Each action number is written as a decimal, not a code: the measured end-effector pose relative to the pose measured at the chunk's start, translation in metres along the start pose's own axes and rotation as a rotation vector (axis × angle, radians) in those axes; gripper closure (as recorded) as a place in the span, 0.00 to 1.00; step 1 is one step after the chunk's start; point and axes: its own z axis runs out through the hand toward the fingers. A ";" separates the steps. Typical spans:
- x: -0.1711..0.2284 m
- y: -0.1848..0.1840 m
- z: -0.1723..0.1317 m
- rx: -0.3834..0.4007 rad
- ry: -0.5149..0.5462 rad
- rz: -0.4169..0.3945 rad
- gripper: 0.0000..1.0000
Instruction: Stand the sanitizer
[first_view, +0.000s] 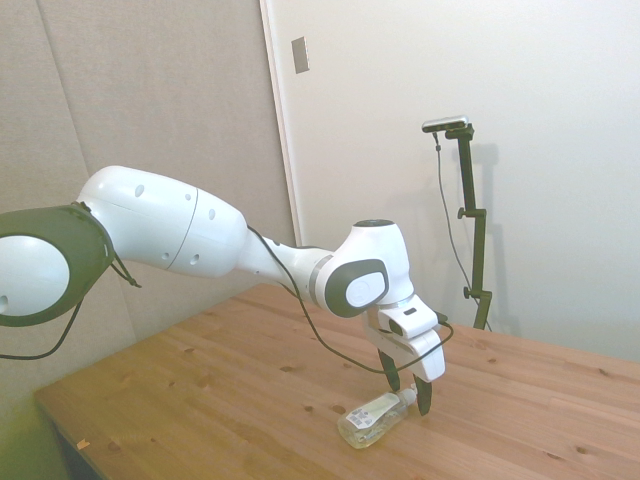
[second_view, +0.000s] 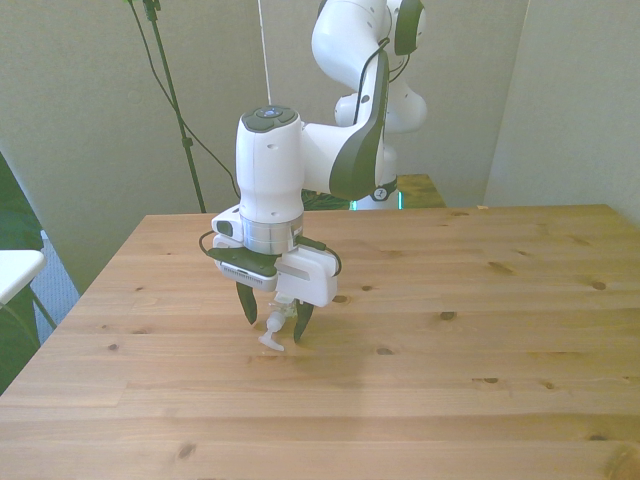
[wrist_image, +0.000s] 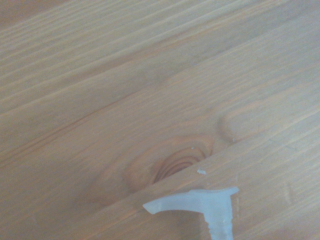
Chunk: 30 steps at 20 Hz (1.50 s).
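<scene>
the sanitizer (first_view: 374, 420) is seen lying flat on the table (first_view: 200, 400); the gripper (first_view: 408, 392) is spread open astride its nozzle, nothing grasped, standing not yet done

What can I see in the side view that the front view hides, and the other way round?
Only the side view shows the sanitizer lying flat, its clear body and label visible. Only the front view shows its white pump nozzle end-on, and the arm's base behind the table. Both show the open gripper low over the bottle's nozzle end, fingers either side.
</scene>
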 end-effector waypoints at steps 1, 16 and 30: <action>0.000 0.000 0.000 0.002 -0.002 0.000 1.00; 0.001 -0.002 -0.001 0.018 -0.018 -0.010 1.00; -0.009 -0.024 -0.063 0.178 0.140 -0.002 1.00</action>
